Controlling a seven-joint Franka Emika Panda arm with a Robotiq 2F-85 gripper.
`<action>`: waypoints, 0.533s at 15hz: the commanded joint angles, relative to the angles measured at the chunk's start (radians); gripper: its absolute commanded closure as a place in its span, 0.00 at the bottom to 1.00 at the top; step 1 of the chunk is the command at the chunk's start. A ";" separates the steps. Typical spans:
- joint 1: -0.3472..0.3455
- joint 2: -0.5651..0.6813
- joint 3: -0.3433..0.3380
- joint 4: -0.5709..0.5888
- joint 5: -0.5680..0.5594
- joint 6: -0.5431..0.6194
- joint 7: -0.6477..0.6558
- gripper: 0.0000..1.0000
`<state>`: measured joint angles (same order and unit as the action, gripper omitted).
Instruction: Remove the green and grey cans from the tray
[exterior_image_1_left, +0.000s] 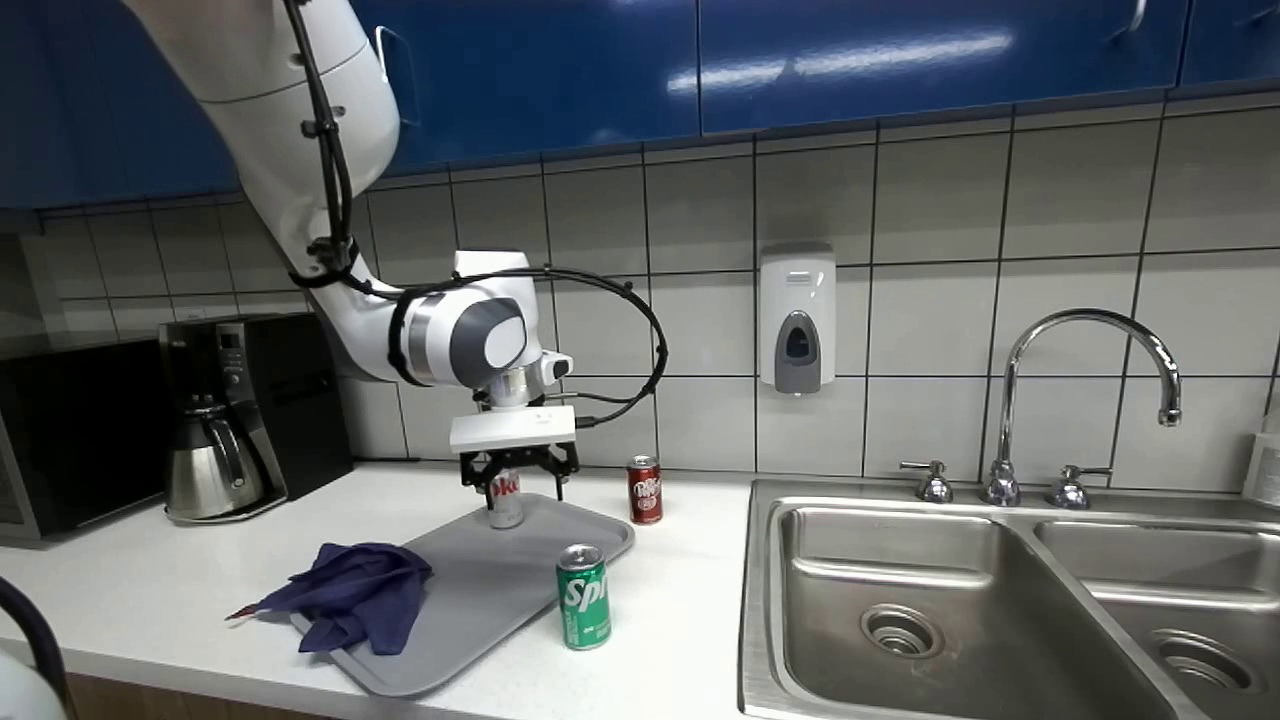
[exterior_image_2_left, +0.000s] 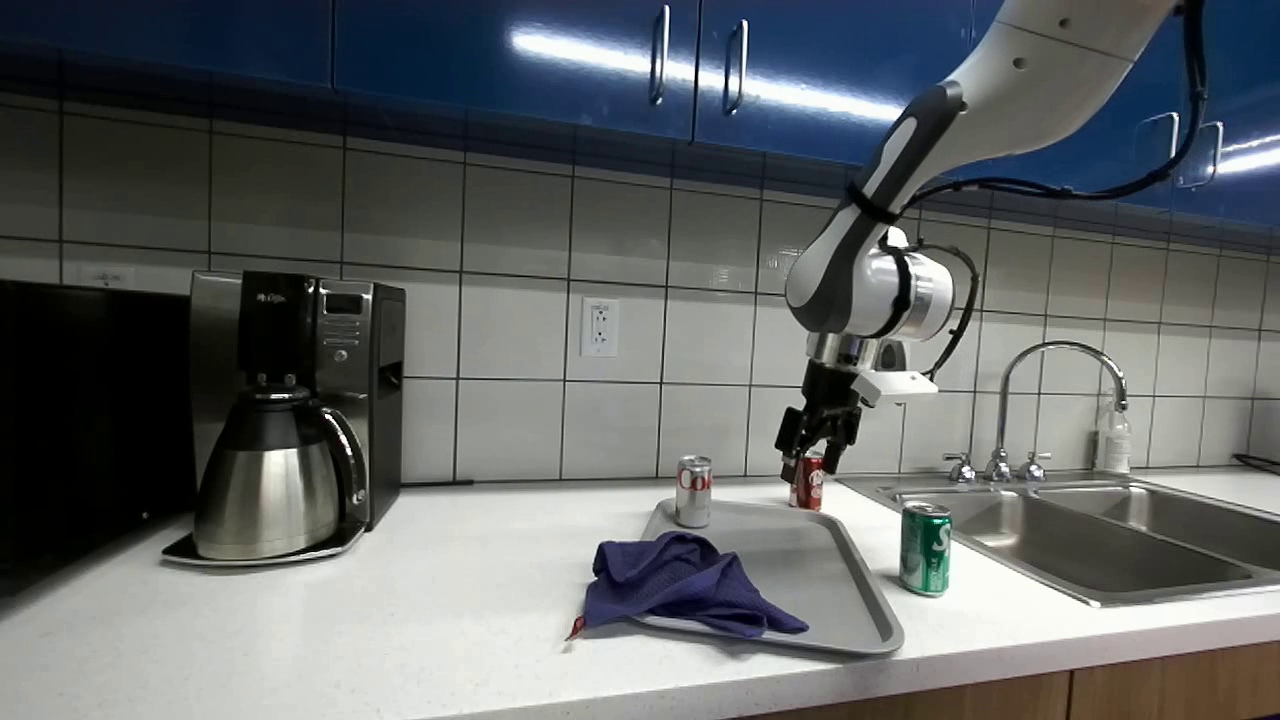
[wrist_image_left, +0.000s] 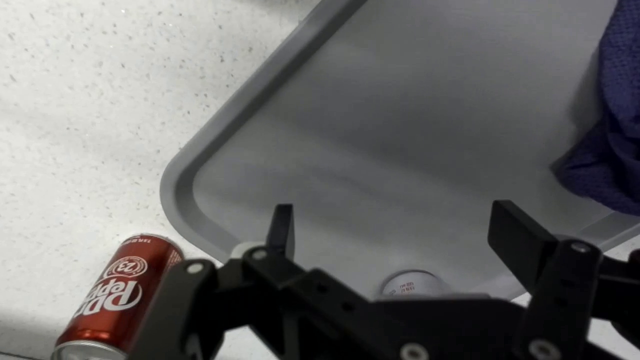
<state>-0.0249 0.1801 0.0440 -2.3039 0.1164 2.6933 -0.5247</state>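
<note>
Grey can (exterior_image_2_left: 693, 494) stands on the tray (exterior_image_1_left: 500, 590), near the gripper (wrist_image_left: 392, 217), which is spread wide and empty, presumably to fit round it; green can (exterior_image_1_left: 584, 600) stands off the tray, apart from the gripper, apparently as already cleared.

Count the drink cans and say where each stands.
3: grey can on the tray, green can on the counter beside it, red can on the counter near the tiled wall. Others could be hidden.

Both exterior views face the tiled wall (exterior_image_1_left: 700, 330) across the counter (exterior_image_2_left: 400, 620), sharing the tray (exterior_image_1_left: 485, 590) the wrist view sees close from above.
</note>
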 joint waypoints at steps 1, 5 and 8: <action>-0.009 0.048 0.024 0.074 -0.019 -0.041 0.015 0.00; -0.008 0.091 0.039 0.123 -0.030 -0.043 0.022 0.00; -0.004 0.124 0.046 0.162 -0.050 -0.046 0.032 0.00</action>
<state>-0.0246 0.2663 0.0772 -2.2073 0.1064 2.6895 -0.5247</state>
